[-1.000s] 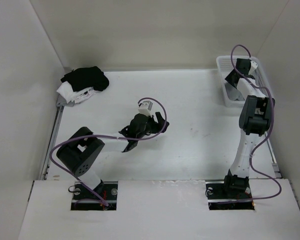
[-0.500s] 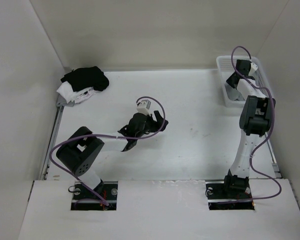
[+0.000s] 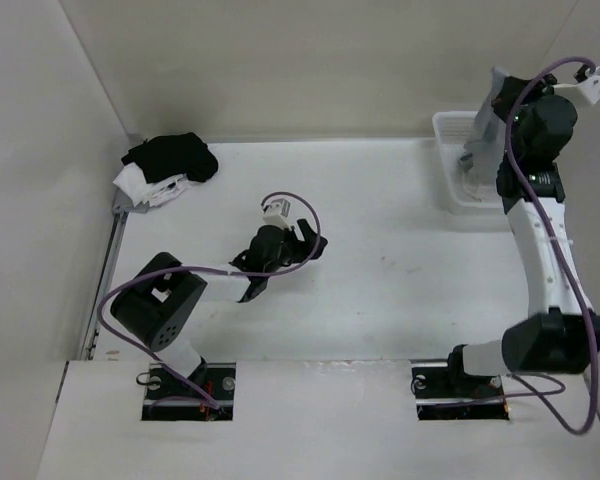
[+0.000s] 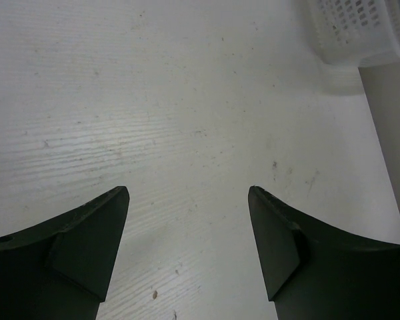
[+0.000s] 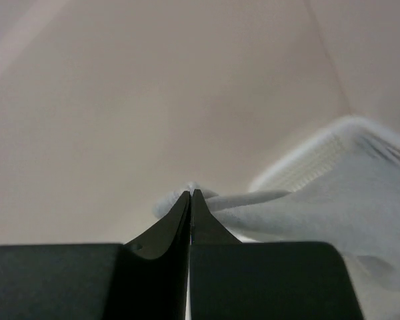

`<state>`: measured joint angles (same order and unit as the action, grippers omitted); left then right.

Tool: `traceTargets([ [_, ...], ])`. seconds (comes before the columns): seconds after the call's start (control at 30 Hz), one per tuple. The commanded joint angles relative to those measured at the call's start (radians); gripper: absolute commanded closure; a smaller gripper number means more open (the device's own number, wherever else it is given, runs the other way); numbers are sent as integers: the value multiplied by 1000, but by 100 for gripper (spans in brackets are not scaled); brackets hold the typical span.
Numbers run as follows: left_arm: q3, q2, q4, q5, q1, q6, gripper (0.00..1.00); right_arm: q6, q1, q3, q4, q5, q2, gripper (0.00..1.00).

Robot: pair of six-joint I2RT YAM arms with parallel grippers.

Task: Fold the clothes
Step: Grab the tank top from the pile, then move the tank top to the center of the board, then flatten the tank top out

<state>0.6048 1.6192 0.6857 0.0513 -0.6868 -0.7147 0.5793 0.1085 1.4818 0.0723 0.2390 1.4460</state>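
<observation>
The clothes, a pale grey knit garment [image 3: 483, 128], hang in a strip from my raised right gripper [image 3: 499, 82] down into the white basket [image 3: 446, 132] at the far right. In the right wrist view that gripper [image 5: 190, 194] is shut on a fold of the clothes [image 5: 307, 213], which trail off to the right over the basket's rim [image 5: 319, 160]. My left gripper [image 3: 311, 244] hovers low over the middle of the table, open. Between its fingers [image 4: 189, 195] only bare white tabletop shows.
A black and white garment pile [image 3: 166, 163] lies at the table's far left corner. The perforated basket [image 4: 360, 27] shows at the top right of the left wrist view. White walls close in the table on three sides.
My right gripper shut on the clothes inside the basket and the arm swung up high, drawing the cloth out. The left gripper drifted slightly left and stayed open.
</observation>
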Motion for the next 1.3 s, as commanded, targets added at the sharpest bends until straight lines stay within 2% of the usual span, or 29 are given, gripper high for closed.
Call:
traceTargets([
  [0.0, -33, -61, 71, 5, 51, -57, 29, -55, -147, 24, 155, -41, -154, 100],
  [0.07, -62, -110, 60, 22, 108, -106, 29, -120, -270, 72, 178, -76, -225, 100],
  [0.2, -111, -185, 57, 41, 187, -169, 29, -206, -413, 153, 170, -112, -266, 100],
  [0.27, -140, -249, 46, 42, 238, -196, 29, -231, -522, 181, 159, -177, -285, 99],
  [0.37, -163, -341, 5, 59, 296, -218, 29, -217, -620, 106, 158, -245, -295, 97],
  [0.43, -184, -418, -40, 65, 344, -223, 29, -138, -695, -51, 196, -269, -282, 94],
  [0.47, -197, -455, -63, 67, 370, -226, 29, -127, -704, -73, 202, -276, -276, 93],
  [0.53, -230, -547, -136, 77, 436, -233, 29, 6, -790, -246, 244, -383, -99, 93],
  [0.63, -263, -639, -208, 102, 499, -227, 29, 154, -867, -259, 242, -502, 163, 92],
  [0.67, -276, -678, -242, 126, 526, -227, 29, 189, -899, -264, 253, -539, 231, 89],
  [0.77, -289, -760, -319, 174, 574, -224, 29, 199, -973, -305, 308, -550, 283, 61],
  [0.8, -289, -778, -337, 183, 583, -223, 29, 182, -982, -331, 313, -547, 255, 52],
  [0.83, -286, -785, -342, 188, 585, -223, 29, 172, -984, -348, 310, -546, 234, 48],
  [0.9, -272, -776, -345, 190, 573, -212, 29, 162, -974, -405, 293, -523, 171, 45],
  [0.93, -264, -763, -347, 183, 567, -203, 29, 162, -932, -478, 262, -471, 96, 45],
  [1.0, -249, -720, -371, 183, 527, -161, 30, 171, -887, -578, 180, -384, 12, 58],
  [1.03, -244, -701, -389, 189, 504, -143, 30, 183, -858, -642, 97, -313, -40, 70],
  [1.07, -241, -679, -408, 205, 484, -128, 30, 186, -855, -659, 75, -291, -53, 73],
  [1.1, -240, -648, -425, 231, 462, -109, 30, 189, -849, -722, -16, -200, -94, 79],
  [1.13, -240, -631, -428, 240, 453, -101, 30, 192, -849, -738, -40, -175, -104, 80],
  [1.2, -231, -567, -434, 254, 427, -88, 30, 220, -873, -787, -156, -77, -136, 72],
  [1.27, -211, -503, -428, 242, 401, -88, 31, 252, -902, -795, -259, -46, -148, 51],
])
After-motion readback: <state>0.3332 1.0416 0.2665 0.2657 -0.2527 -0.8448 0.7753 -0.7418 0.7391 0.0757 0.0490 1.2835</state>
